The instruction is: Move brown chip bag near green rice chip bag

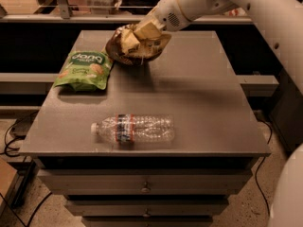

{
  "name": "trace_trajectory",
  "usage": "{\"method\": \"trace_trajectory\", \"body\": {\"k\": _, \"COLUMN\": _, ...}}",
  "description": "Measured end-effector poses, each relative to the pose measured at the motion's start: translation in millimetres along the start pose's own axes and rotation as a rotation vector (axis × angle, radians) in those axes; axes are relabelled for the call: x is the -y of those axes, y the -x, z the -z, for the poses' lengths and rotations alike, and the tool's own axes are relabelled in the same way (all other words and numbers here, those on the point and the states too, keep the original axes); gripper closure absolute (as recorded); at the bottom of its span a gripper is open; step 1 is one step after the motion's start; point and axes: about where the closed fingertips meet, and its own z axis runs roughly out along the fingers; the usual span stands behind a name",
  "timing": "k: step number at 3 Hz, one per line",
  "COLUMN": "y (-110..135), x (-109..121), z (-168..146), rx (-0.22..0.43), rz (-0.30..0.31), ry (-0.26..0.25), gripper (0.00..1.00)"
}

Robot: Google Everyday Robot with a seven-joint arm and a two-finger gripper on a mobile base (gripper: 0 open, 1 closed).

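The gripper (138,36) is above the far part of the table (203,93), letting go of the brown chip bag (142,53). The green rice chip bag (84,70) lies just left of the gripper; the water bottle (135,128) lies well in front.

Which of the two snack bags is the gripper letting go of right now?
The brown chip bag, which the gripper is letting go of; the green rice chip bag lies flat beside it, ungripped.

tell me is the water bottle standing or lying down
Lying on its side: the water bottle rests on the table, cap pointing left. The gripper, at the table's far side, is letting go of the brown chip bag.
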Motion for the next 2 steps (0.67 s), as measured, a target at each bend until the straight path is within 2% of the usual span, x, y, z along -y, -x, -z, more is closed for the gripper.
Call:
{"method": "trace_trajectory", "body": {"k": 1, "y": -9.8, "x": -2.7, "z": -9.6, "rx": -0.019, "rz": -0.039, "ry": 0.006, "gripper": 0.29}}
{"method": "trace_trajectory", "body": {"k": 2, "y": -14.2, "x": -14.7, "z": -10.9, "rx": -0.013, "rz": -0.073, "ry": 0.036, "gripper": 0.00}}
